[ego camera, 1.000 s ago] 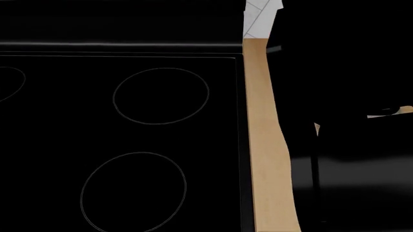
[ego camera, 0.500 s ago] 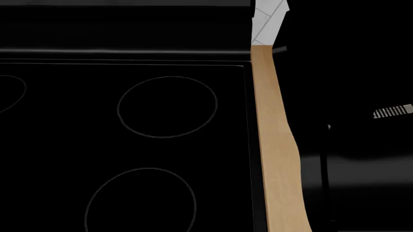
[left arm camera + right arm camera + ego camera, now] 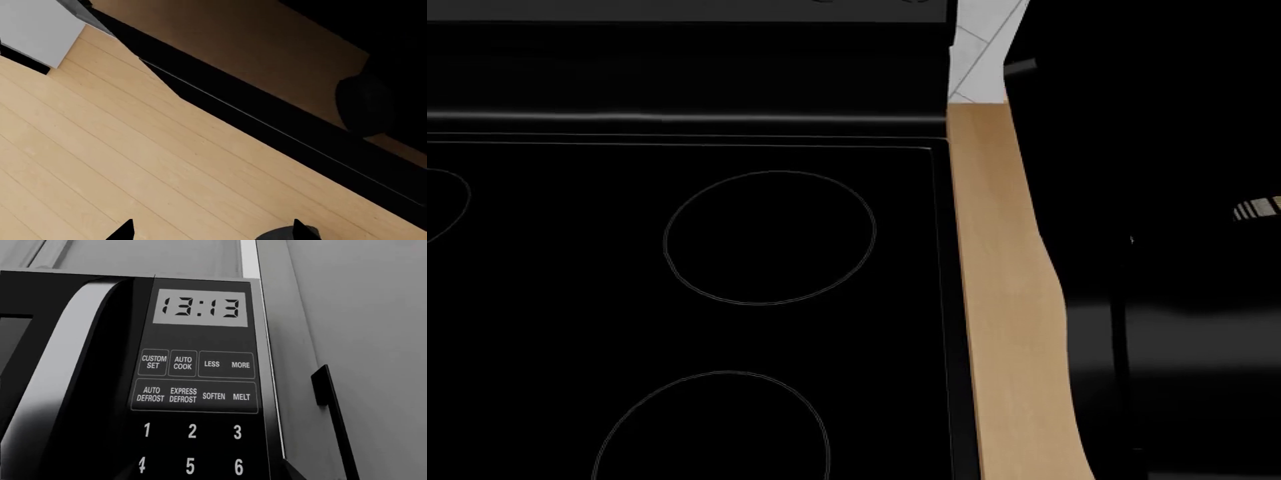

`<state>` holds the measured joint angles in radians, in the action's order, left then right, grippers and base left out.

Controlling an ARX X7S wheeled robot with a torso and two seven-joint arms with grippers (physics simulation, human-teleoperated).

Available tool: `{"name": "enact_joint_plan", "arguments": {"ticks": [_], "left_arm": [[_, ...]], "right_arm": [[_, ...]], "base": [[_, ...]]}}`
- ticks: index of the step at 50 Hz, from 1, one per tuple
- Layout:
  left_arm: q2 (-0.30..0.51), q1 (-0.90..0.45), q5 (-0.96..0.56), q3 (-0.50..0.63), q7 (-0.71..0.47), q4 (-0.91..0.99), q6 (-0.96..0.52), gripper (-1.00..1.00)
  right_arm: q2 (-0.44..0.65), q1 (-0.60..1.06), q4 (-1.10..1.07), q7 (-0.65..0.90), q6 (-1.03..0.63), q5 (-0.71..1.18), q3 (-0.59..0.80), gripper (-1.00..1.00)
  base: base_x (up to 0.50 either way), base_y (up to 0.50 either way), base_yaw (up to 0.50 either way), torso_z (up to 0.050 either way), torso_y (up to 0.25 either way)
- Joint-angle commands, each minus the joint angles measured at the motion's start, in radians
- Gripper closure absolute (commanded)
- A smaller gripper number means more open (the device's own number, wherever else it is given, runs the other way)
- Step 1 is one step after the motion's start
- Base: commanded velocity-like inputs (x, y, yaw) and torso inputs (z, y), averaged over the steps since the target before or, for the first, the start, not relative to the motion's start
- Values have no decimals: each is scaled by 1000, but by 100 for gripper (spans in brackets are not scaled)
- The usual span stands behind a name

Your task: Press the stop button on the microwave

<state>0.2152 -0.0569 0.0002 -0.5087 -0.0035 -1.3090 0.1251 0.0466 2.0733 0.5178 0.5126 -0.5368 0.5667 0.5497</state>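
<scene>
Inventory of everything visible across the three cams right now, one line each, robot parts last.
Microwave: 1, black, fills the right wrist view.
Display: 1, grey, reads 13:13, top of the control panel.
Function keys: two rows (custom set, auto cook, less/more; auto defrost, express defrost, soften, melt), below the display.
Number keys: 1 to 6 showing, below the function keys; no stop button in view.
Cooktop: 1, black, ringed burners, left in the head view.
Counter strip: 1, light wood, right of the cooktop.
Floor: light wood planks, left wrist view.
Left gripper: black fingertips apart, over the floor.
Right gripper: black fingertips at the bottom edge of the right wrist view.
</scene>
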Motion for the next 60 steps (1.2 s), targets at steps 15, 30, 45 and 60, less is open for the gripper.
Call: {"name": "enact_joint_plan", "arguments": {"ticks": [15, 30, 45, 60], "left_arm": [[0, -4, 0, 1, 0, 0, 0, -100], [0, -4, 0, 1, 0, 0, 0, -100], [0, -4, 0, 1, 0, 0, 0, -100], [0, -4, 0, 1, 0, 0, 0, -100]], "right_arm": [[14, 5, 2, 12, 19, 23, 33, -100], [61, -10, -70, 71, -109, 63, 40, -100], [119, -5, -259, 146, -291, 158, 1, 100], [177, -62, -534, 257, -437, 291, -69, 100]], "base": [[167, 20, 0, 38, 39], [0, 0, 0, 0, 0], [0, 0, 0, 0, 0], [0, 0, 0, 0, 0]]}}
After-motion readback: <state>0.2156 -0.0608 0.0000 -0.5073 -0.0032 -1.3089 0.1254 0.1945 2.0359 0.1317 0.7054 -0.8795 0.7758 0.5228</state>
